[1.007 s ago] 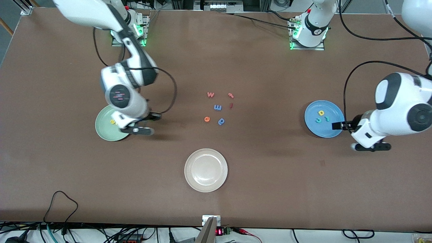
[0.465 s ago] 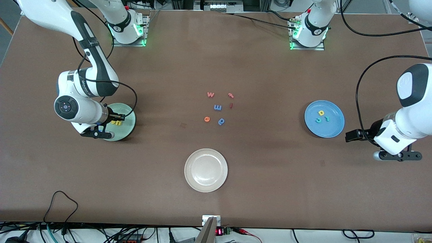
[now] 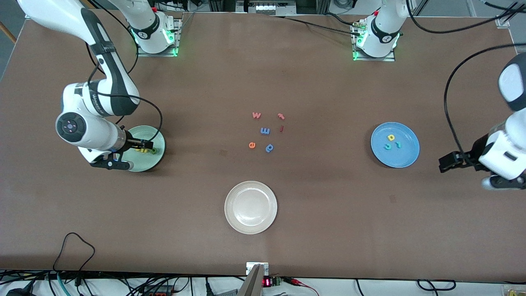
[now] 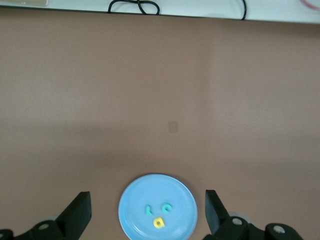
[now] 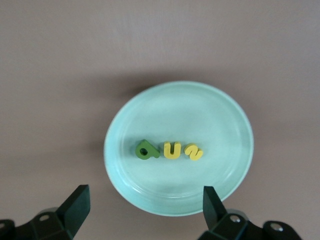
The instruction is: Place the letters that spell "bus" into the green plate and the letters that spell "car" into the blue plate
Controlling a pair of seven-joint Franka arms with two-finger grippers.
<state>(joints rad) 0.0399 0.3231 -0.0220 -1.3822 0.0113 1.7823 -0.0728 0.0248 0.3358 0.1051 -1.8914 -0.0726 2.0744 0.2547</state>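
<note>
Toward the right arm's end of the table, the green plate (image 5: 178, 147) holds a dark green "b" (image 5: 147, 150), a yellow "u" (image 5: 173, 149) and a yellow "s" (image 5: 193, 152) in a row — all lying flat. Above it hangs the right gripper (image 5: 142, 207), fingers spread wide and empty. Near the other end, the blue plate (image 4: 132, 207) carries a teal "c" (image 4: 166, 208), a teal "r" (image 4: 148, 210) and a yellow "a" (image 4: 158, 222). Over bare table beside it, the left gripper (image 4: 148, 210) is wide open — nothing held.

Matt brown table (image 3: 312, 82), smooth glossy green plate (image 5: 220, 115), smooth blue plate (image 4: 135, 220), glossy cream plate (image 3: 250, 190), matt foam-like letters (image 5: 170, 150), shiny white plastic arm shells (image 3: 88, 133)
</note>
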